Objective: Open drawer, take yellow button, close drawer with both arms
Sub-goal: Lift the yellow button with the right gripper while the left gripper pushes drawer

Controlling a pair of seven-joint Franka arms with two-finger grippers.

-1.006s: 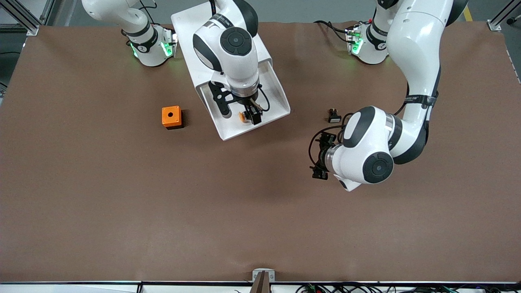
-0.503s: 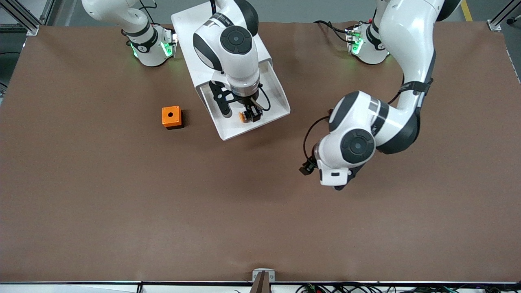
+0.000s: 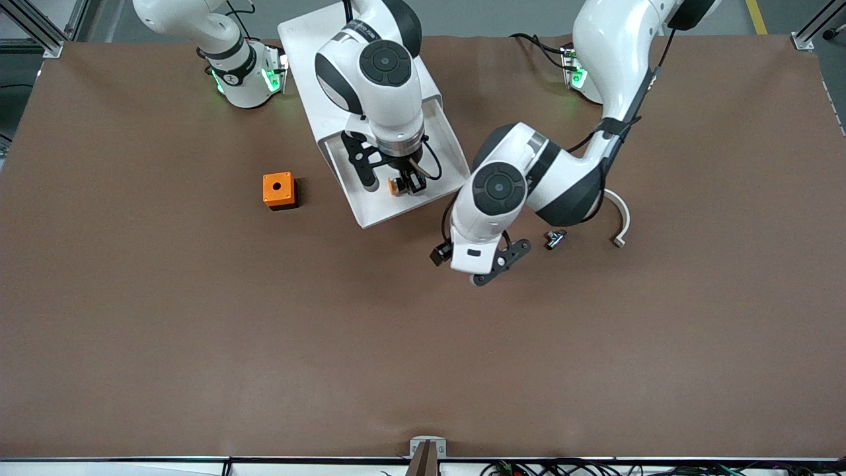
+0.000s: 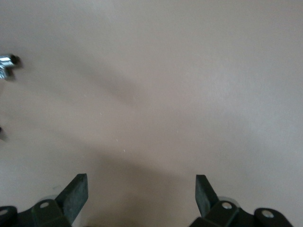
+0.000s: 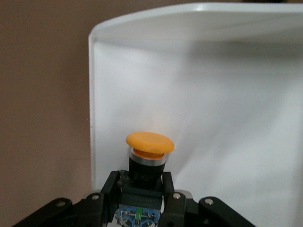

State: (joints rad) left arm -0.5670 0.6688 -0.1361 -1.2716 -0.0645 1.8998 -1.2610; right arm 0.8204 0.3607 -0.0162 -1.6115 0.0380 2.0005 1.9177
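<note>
The white cabinet [image 3: 305, 46] stands between the arms' bases, and its top drawer [image 3: 373, 217] is pulled out toward the front camera. My right gripper [image 3: 404, 186] is over the open drawer, shut on the button's black body. The button's orange cap [image 3: 393, 187] points away from the gripper. In the right wrist view the button [image 5: 149, 150] sits between the fingers of my right gripper [image 5: 142, 183], over the drawer's white floor [image 5: 213, 118]. My left gripper [image 3: 477, 268] is open and empty over bare table, near the drawer's corner. In the left wrist view it [image 4: 141, 189] shows only tabletop between its fingers.
An orange cube [image 3: 278, 190] with a round hole lies beside the drawer, toward the right arm's end. A small dark and silver piece [image 3: 555, 238] lies on the table by the left arm's elbow; it also shows in the left wrist view [image 4: 6, 64]. A white curved handle lies on the table near that elbow.
My left arm has swung from its end of the table toward the drawer, its hand now turned downward. My right gripper has closed on the button.
</note>
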